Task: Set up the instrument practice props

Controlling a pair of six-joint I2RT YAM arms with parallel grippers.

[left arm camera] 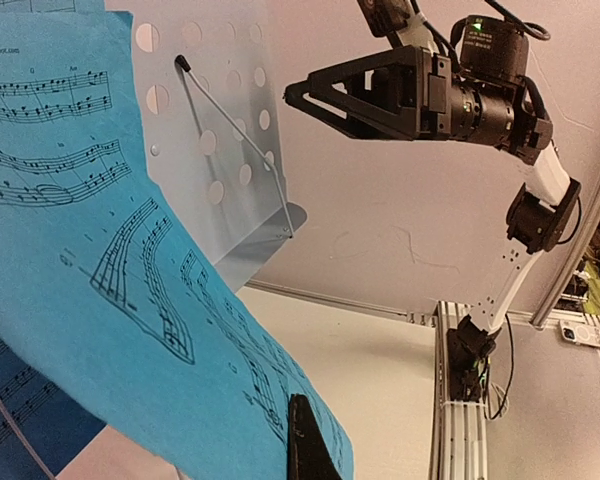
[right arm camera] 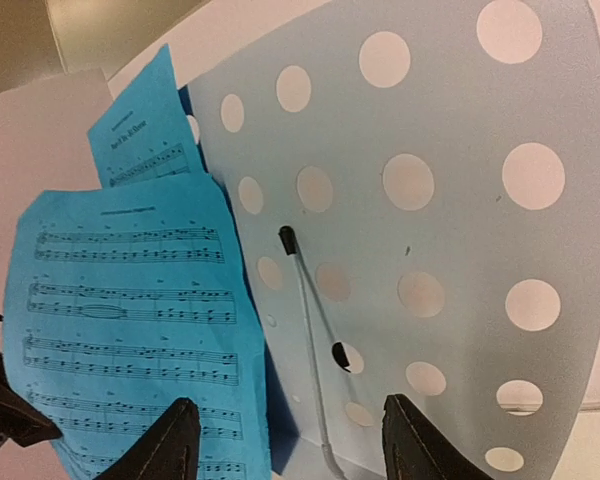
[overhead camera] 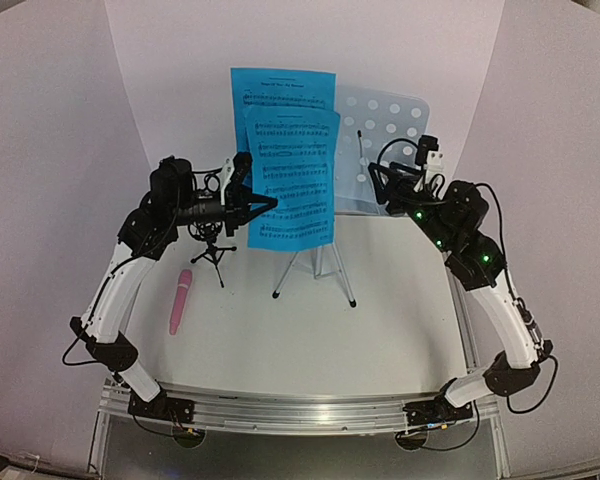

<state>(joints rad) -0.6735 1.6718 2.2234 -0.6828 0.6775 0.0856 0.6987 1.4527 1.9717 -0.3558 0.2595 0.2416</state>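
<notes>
The pale-blue perforated music stand [overhead camera: 385, 140] stands on its silver tripod [overhead camera: 315, 265] at the table's back. One blue sheet-music page [overhead camera: 280, 88] leans on the stand's left half. My left gripper [overhead camera: 272, 203] is shut on the left edge of a second blue page [overhead camera: 292, 180], holding it in front of the first; in the left wrist view one finger [left arm camera: 305, 445] lies on that page [left arm camera: 130, 300]. My right gripper [overhead camera: 378, 188] is open and empty, facing the stand's bare right half [right arm camera: 450, 250] and its wire page retainer [right arm camera: 305, 320]. The pink microphone [overhead camera: 180, 300] lies on the table at left. The black tripod mic holder [overhead camera: 212, 245] stands beside it.
A curved white backdrop [overhead camera: 60, 120] surrounds the table. A metal rail [overhead camera: 300, 410] runs along the near edge by the arm bases. The tripod's legs spread over the middle of the table.
</notes>
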